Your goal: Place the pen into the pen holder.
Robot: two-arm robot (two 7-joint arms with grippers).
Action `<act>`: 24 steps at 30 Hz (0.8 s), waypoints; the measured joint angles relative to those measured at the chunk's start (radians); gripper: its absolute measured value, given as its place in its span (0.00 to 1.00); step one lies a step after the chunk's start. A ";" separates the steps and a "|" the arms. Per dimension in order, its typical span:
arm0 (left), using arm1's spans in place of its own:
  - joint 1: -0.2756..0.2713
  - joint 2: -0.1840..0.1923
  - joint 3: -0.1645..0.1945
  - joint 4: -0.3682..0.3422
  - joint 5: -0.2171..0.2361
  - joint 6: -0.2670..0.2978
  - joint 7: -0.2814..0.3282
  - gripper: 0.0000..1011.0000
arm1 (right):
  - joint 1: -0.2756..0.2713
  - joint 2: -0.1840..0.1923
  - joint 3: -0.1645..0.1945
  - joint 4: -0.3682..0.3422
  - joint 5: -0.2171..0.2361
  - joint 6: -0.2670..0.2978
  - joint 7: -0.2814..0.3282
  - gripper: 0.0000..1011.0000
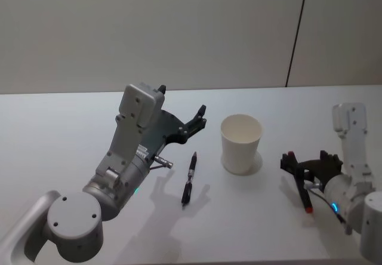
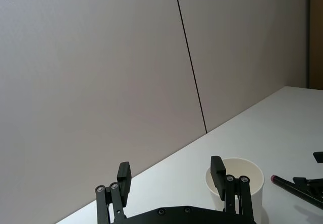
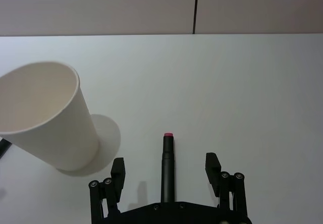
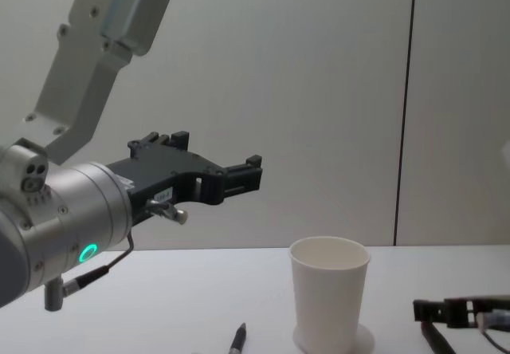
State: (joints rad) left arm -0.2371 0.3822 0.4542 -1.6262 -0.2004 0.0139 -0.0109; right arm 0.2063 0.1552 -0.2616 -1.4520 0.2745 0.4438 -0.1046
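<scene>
Here, item by item, from the cup outward.

Pen holder (image 1: 241,144): a white paper cup, tapered, with a rolled rim. It stands upright on the table (image 1: 71,128) with its mouth up.

Black pen (image 1: 189,178): lies flat on the table just to the left of the pen holder, apart from it. One end points away from me.

Red-ended pen (image 1: 300,184): lies flat to the right of the pen holder and farther from it than the black pen.

My right claw (image 1: 305,160): low over the table to the right of the pen holder, fingers spread wide, gripping nothing. The red-ended pen lies between them, its red end toward the wall.

My left claw (image 1: 197,120): raised to the left of the pen holder, above the black pen. Its fingers are wide apart and empty.

Surface: pale and matt, with soft shadows beside the cup and the pens.

Room: a plain grey wall (image 1: 149,32) behind the pen holder, with one dark vertical seam (image 1: 297,32).

Views compared:
- The head view gives the black pen's whole length; the chest view catches one end of it at its lower edge.
- The chest view shows my left claw higher than the pen holder's rim.
- My right wrist view shows the red-ended pen centred between my fingers.
- My left wrist view has the pen holder beyond one finger.
</scene>
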 joint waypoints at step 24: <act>0.000 0.000 0.000 0.000 0.000 0.000 0.000 0.99 | 0.046 -0.059 -0.022 0.111 -0.048 0.029 -0.072 0.99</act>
State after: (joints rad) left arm -0.2371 0.3821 0.4542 -1.6262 -0.2004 0.0139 -0.0109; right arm 0.2523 0.0963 -0.2841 -1.3406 0.2269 0.4730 -0.1765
